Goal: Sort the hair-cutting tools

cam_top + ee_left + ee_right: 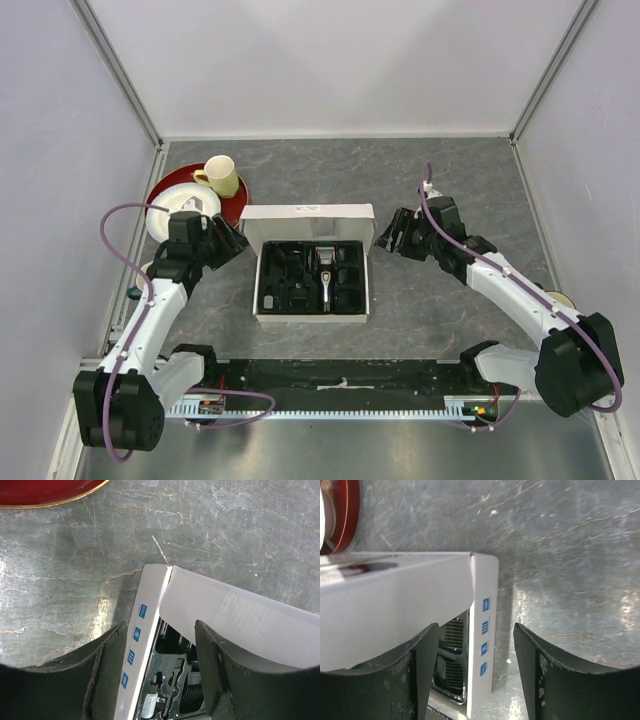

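Note:
The hair-cutting tools lie in the black tray of an open white box (310,222) in the middle of the table. The black-and-silver clipper (326,280) lies in the tray's centre with black comb attachments (348,285) beside it. My left gripper (235,243) is open at the box's back left corner. In the left wrist view its fingers (107,670) straddle the box's left wall (135,650), over the thin brush (175,680) and a comb attachment (192,690). My right gripper (385,235) is open at the back right corner, astride the right wall (482,645) near more comb attachments (452,652).
A red plate (165,185) with a white bowl (190,200) and a yellow cup (222,176) stands at the back left, close behind my left arm. The box's lid flap (240,620) stands open at the back. White walls close in the table on three sides.

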### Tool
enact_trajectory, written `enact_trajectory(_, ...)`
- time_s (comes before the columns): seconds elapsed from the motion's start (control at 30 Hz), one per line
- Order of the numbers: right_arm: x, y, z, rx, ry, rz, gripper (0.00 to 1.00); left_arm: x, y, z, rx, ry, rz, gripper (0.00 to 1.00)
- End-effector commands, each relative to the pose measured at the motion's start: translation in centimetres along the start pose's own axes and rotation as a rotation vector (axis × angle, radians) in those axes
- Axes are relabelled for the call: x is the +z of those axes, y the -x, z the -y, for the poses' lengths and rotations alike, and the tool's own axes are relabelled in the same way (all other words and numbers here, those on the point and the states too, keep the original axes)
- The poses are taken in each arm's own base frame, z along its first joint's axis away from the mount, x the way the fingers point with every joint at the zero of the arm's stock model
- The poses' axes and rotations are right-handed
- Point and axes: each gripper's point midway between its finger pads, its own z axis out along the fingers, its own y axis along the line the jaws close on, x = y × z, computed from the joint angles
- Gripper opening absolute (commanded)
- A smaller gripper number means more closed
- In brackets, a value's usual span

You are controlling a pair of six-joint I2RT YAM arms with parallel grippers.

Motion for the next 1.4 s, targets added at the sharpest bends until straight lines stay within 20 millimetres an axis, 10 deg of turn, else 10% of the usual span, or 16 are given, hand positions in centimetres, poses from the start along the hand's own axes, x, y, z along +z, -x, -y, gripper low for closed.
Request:
enact_trajectory(0.0,-0.4,-0.7,-2.9,-0.047,0.118,-0.001,0.68,-0.3,-0.3,0.6,-0.024,-0.039,0.002,0.63)
enact_trajectory(0.57,-0.1,-2.8,-2.7,-0.024,0.107,-0.029,0.67,-0.3,-1.6,1.0,-0.014,-0.095,-0.033,0.59)
enact_trajectory(0.93,-2.6,1.5,1.3,-0.009,-0.191,0.148,0.67,-0.1,-1.6,0.5,-0.014,-0.075,-0.027,0.58)
enact_trajectory(1.37,0.1,4.1,-4.0,-0.077,-0.033,0.11,0.65,0.3,-2.0,0.6,-0.008,-0.089,-0.051,0.58)
